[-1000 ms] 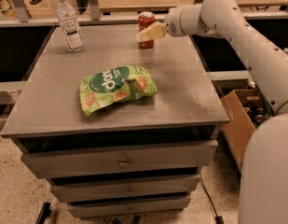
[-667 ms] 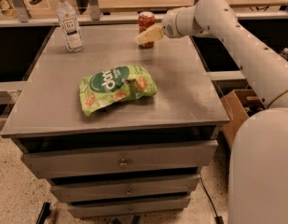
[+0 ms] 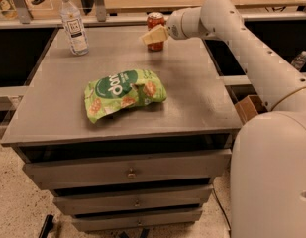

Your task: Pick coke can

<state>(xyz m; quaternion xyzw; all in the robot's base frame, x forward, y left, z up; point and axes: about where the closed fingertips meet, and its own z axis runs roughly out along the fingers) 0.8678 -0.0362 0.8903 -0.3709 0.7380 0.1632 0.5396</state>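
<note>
The coke can (image 3: pixel 155 21) is a small red can with a silver top. It stands upright at the far edge of the grey cabinet top (image 3: pixel 192 98), right of centre. My gripper (image 3: pixel 152 34) reaches in from the right at the end of the white arm. It is at the can, with its cream tip across the can's lower front. It does not grip the can. The can's base still looks level with the cabinet top.
A clear plastic bottle (image 3: pixel 74 24) with a white cap stands at the far left. A green chip bag (image 3: pixel 124 94) lies mid-table. Drawers sit below the top. A cardboard box (image 3: pixel 249 108) and another bottle (image 3: pixel 298 61) are at the right.
The gripper has moved a little left and down. The can, bottle and bag have not moved.
</note>
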